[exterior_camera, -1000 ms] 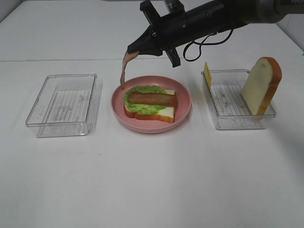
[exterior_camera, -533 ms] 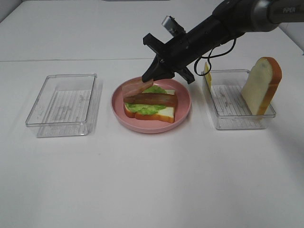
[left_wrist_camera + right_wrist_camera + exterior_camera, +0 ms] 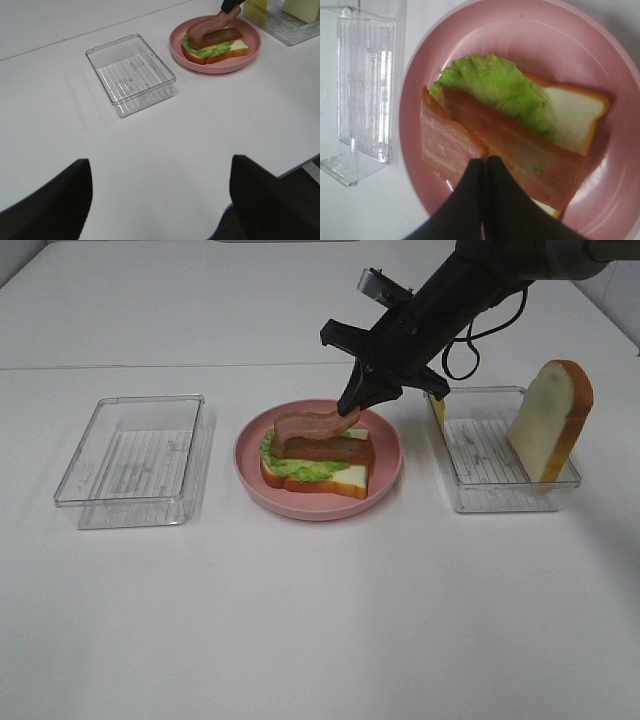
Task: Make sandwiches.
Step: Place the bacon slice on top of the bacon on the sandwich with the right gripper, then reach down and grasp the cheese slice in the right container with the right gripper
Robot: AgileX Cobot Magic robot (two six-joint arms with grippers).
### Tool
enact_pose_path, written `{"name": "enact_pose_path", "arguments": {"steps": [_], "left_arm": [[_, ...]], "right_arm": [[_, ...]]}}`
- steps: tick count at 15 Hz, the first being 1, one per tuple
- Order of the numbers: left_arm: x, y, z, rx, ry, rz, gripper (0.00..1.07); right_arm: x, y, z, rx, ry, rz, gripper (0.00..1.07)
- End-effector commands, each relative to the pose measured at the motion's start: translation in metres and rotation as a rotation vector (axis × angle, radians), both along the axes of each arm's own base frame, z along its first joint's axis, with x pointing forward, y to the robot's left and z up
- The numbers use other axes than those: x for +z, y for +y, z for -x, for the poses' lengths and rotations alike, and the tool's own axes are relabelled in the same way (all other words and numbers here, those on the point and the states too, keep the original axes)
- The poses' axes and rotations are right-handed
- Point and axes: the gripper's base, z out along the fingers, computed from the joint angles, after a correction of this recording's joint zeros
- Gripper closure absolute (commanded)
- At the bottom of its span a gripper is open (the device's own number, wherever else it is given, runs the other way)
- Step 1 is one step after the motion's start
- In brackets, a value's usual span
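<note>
Looks like a robot test lab: plain white table, plastic toy sandwich on a pink plate, clear trays laid out either side, black cabled arm reaching over.

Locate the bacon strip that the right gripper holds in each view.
Exterior high: bacon strip centre, draped over the sandwich under the right gripper.
Left wrist: on the sandwich, beyond the clear tray.
Right wrist: at the shut gripper's tips, beside the lettuce.
Shared landmark: pink plate.
</note>
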Motion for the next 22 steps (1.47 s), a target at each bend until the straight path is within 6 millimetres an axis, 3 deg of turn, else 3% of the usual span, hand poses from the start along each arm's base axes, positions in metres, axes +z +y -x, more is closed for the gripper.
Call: {"name": "enact_pose_path", "arguments": {"steps": [1,3,5,9,11,17,22], "left_arm": [[-0.001,0.0,0.003,-0.007,-0.018,0.011,0.33],[-0.001,0.0,0.003,-0.007,-0.018,0.011,0.33],[-0.001,0.0,0.003,-0.007,-0.018,0.011,0.33],[-0.001,0.0,0.003,-0.007,-0.018,0.011,0.33],[-0.001,0.0,0.003,-0.007,-0.018,0.011,0.33],[-0.001,0.0,0.003,-0.007,-0.018,0.011,0.33],[-0.001,0.0,0.003,-0.007,-0.018,0.011,0.33]], "right_arm": [[0.002,-0.005,0.001,-0.008,0.014,0.047,1.07],[0.002,-0.006,0.001,0.0,0.02,0.054,1.07],[0.002,-0.005,0.002,0.0,0.021,0.053,0.98],[0.004,-0.003,0.002,0.008,0.016,0.032,0.56],[0.011,-0.004,0.003,0.01,0.001,0.027,0.41],[0.048,-0.005,0.01,0.038,-0.055,0.002,0.4],[0.081,-0.021,0.012,0.07,-0.065,0.199,0.4]]}}
